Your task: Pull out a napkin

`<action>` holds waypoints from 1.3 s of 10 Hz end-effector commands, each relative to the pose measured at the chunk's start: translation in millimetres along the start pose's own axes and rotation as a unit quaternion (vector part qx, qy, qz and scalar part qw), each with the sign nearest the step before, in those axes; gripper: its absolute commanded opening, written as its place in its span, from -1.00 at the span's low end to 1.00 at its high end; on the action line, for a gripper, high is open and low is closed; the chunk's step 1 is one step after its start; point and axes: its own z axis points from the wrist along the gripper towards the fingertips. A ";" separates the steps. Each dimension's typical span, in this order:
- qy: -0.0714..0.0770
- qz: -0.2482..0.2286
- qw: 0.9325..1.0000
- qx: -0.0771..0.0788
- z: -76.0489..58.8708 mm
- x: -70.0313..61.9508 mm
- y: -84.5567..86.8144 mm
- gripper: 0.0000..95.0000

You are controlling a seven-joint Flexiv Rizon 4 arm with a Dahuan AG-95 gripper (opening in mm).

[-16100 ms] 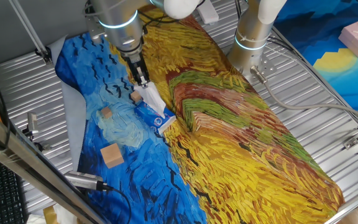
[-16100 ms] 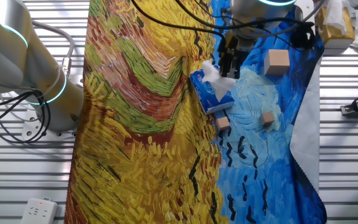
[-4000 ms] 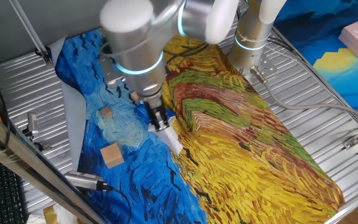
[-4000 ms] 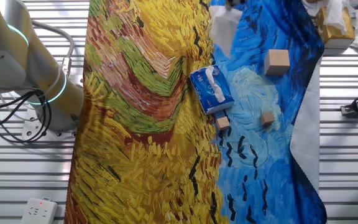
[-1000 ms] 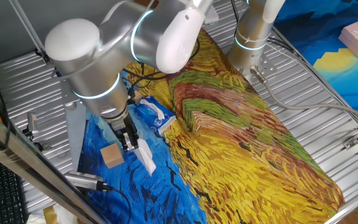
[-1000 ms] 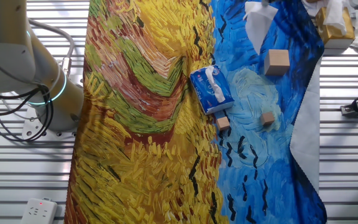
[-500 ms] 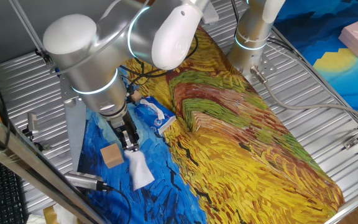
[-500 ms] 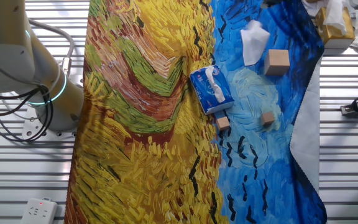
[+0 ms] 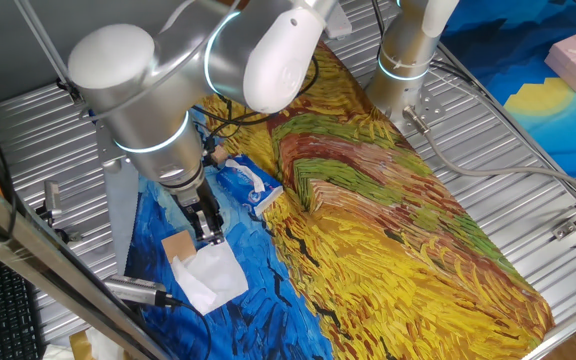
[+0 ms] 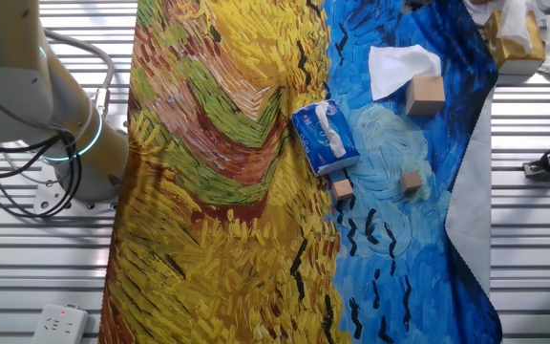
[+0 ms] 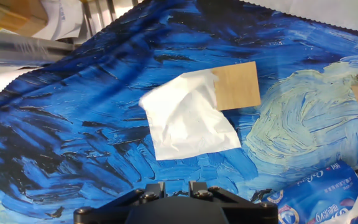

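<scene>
One napkin (image 9: 208, 277) lies loose on the blue part of the painted cloth (image 10: 390, 229), near the bench's front-left corner as one fixed view frames it, clear of the blue-and-white tissue packet (image 10: 325, 138). One edge laps over the large tan wooden cube (image 11: 237, 85), as the hand view shows. The gripper (image 9: 206, 227) hangs well above the sheet with nothing between its fingers; how wide the jaws stand I cannot tell (only the base of the hand shows in the hand view).

The sheet looks very light, limp and easily torn, with creases and a raised fold through its middle (image 11: 188, 118). I judge that it would drift or crumple under any push, and that the lifted fold or a free corner offers the best pinch, not the flat centre.

It is roughly square, so it has no strong long axis; in the hand view its creases run from the cube down toward the lower left, and one corner points toward the packet.
</scene>
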 end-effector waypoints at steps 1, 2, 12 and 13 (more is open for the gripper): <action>0.000 -0.002 1.000 0.003 0.1 0.3 -0.1 -1.00; 0.000 -0.006 1.000 0.003 0.1 0.3 -0.1 -1.00; 0.001 0.032 0.999 0.005 1.8 0.4 -0.6 -1.00; 0.003 0.032 0.999 0.007 2.5 0.5 -1.2 -1.00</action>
